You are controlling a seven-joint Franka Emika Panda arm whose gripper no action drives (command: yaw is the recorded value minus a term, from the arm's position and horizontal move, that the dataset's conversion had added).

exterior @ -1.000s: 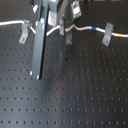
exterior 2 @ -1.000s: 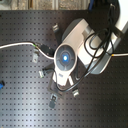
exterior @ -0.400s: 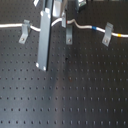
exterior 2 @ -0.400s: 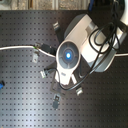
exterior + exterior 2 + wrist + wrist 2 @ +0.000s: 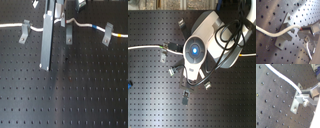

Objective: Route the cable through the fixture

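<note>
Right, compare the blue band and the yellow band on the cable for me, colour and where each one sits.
In the first exterior view, the blue band is blue, while the yellow band is yellow. The blue band sits on the first exterior view's left of the right-hand clip; the yellow band sits just past that clip, nearer the first exterior view's right edge. The blue band lies slightly higher in the picture. Both are short marks on the same white cable.

**Arm poised upright above the board**

The white Franka arm (image 5: 210, 42) reaches straight down in the second exterior view. Its grey metal gripper (image 5: 56, 37) hangs vertical in the first exterior view, long fingers (image 5: 46, 42) pointing downward; jaw spacing unclear.
</note>
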